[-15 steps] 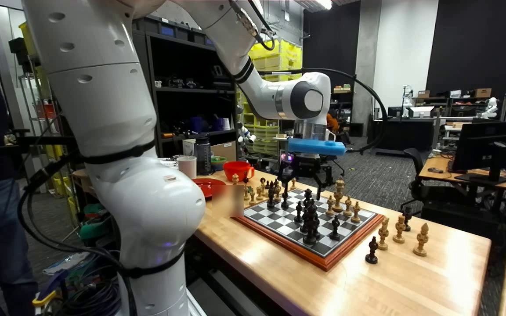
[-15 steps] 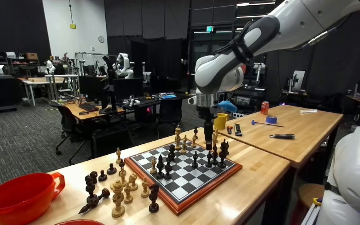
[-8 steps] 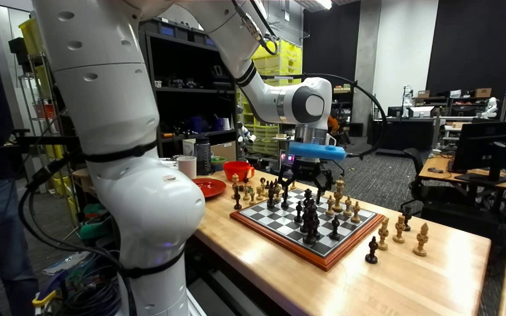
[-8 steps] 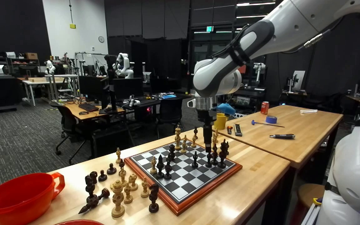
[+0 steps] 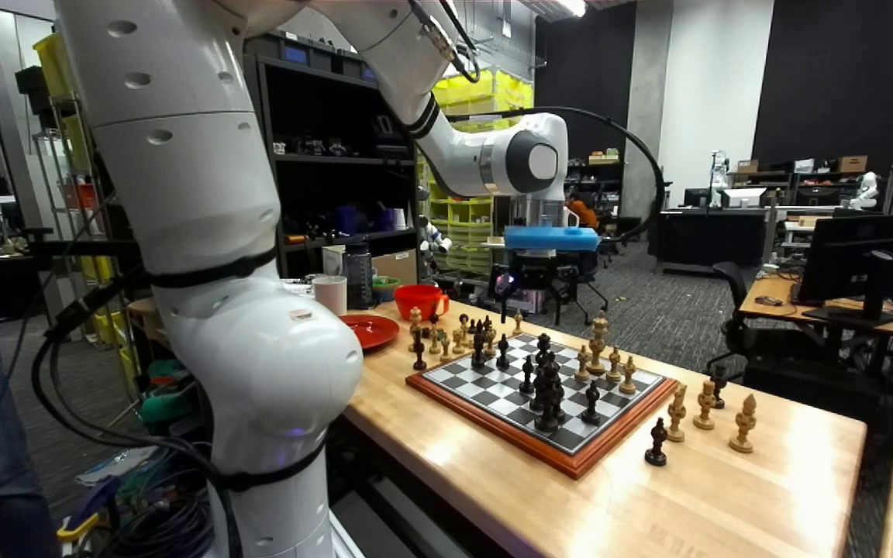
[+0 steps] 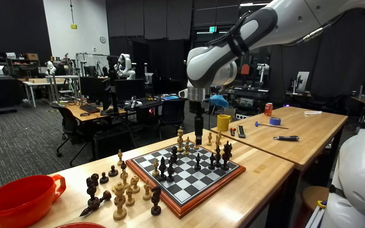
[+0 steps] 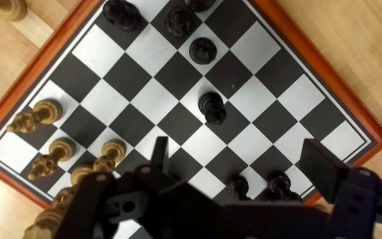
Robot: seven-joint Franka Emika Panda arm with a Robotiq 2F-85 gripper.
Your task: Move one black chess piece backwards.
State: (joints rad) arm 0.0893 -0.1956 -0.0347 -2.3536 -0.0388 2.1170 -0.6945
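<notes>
The gripper (image 7: 236,152) is hovering above the chessboard (image 7: 322,68), its fingers (image 7: 323,169) standing wide apart and holding nothing. Beneath it, black chess pieces (image 7: 211,103) are standing; nothing is showing whether one is set back, so the whole move may be remaining.

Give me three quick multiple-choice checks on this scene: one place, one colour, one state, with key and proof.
1. Where is the red cup?
A on the table, off the chessboard
B on the chessboard
C under the table

2. What colour is the tape roll?
A yellow
B green
C blue

3. How is the claw?
A shut on a black piece
B open
C shut and empty

1 A: both exterior views show it there.
2 C: its blue side shows in an exterior view.
3 B: its fingers stand wide apart in the wrist view, gripping nothing.
</notes>
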